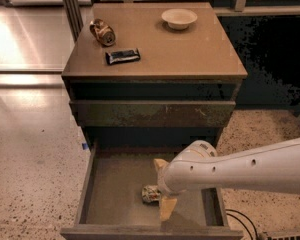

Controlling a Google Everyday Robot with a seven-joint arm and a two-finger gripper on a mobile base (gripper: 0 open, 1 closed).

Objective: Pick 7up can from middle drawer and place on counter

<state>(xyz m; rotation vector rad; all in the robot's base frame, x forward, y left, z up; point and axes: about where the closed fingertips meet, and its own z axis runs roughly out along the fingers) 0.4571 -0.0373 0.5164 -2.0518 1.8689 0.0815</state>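
The gripper [164, 186] sits inside the open drawer [115, 184], jaws spread wide and holding nothing, with the silver can [150, 194] on the drawer floor at its 9 o'clock, by the tips, while the counter [190, 49] at 12 o'clock carries a brown can [102, 32], a dark bar [122, 56] and a bowl [179, 18].

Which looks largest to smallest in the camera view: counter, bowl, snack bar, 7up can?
1. counter
2. bowl and snack bar: too alike to rank
3. 7up can, partly hidden by the gripper down in the middle drawer
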